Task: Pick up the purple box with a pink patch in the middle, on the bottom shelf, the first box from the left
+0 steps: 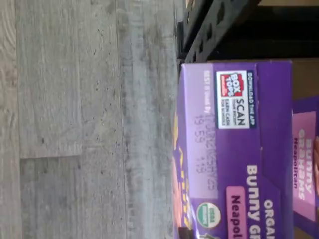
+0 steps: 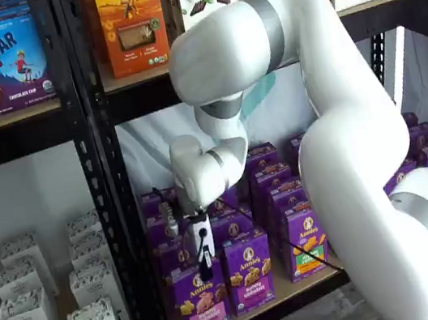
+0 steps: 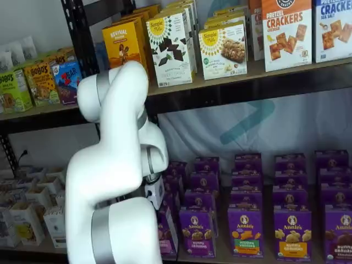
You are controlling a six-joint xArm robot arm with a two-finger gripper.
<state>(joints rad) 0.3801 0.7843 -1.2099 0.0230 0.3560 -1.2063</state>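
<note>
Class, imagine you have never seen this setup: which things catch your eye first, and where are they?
The bulky white arm fills the foreground before the shelves. Its gripper hangs right at the top of the purple box at the front of the bottom shelf. Bright orange and white cartons line the shelf above.

Bottom shelf (image 2: 301,289): tan board, black front rail, between black uprights.
On it: purple cartons in rows running front to back.
Front row, left end: purple box (image 2: 200,298) with pink patch, upright at the front edge.
Beside it: purple carton (image 2: 249,271) with all-purple panel, then one with an orange-and-green panel (image 2: 304,242).
Floor (image 1: 75,119): grey wood-grain planks below the shelf, seen in the wrist view.
</note>
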